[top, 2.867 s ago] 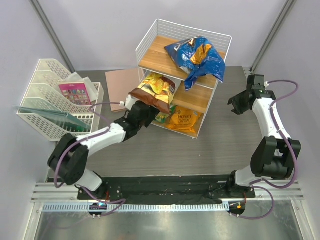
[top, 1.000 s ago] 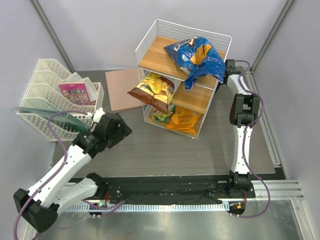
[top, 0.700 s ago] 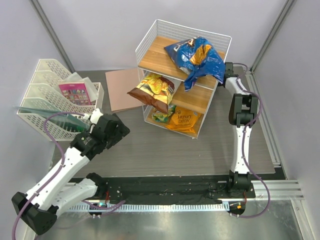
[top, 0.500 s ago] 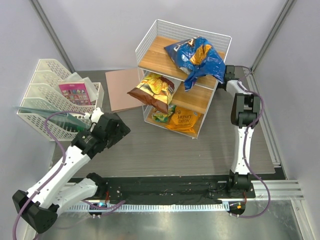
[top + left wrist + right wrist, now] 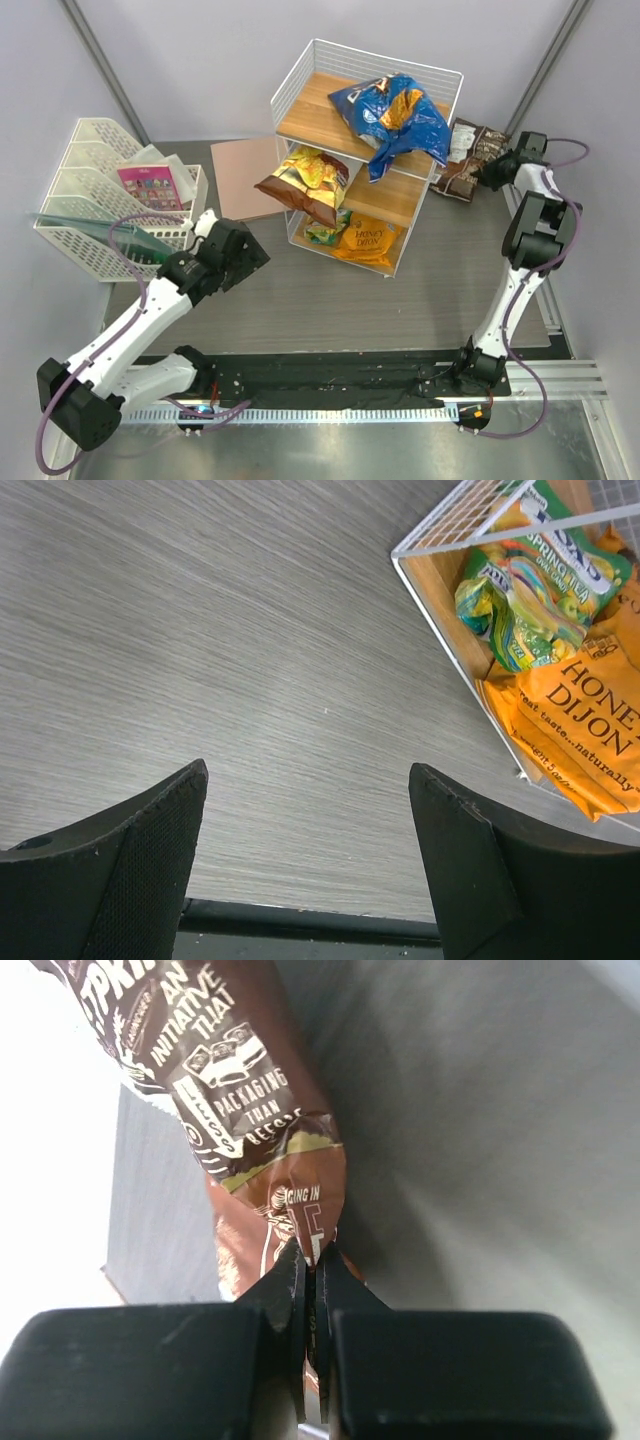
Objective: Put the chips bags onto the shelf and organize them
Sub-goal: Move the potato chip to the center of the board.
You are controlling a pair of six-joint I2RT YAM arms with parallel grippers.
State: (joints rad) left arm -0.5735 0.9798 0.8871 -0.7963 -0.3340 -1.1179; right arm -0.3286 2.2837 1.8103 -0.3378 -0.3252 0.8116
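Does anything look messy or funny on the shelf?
Yes. The blue Doritos bag droops crumpled over the top board's front edge, and the brown-yellow bag pokes out past the wire on the middle tier of the shelf. Neither lies neatly inside.

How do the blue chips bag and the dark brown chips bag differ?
The blue bag lies on the top board of the shelf, untouched; the dark brown bag is outside the shelf, beside its right side, pinched at one end by the right gripper, jaws shut. The blue bag looks larger and crumpled; the dark brown bag looks narrower. Both are printed snack bags.
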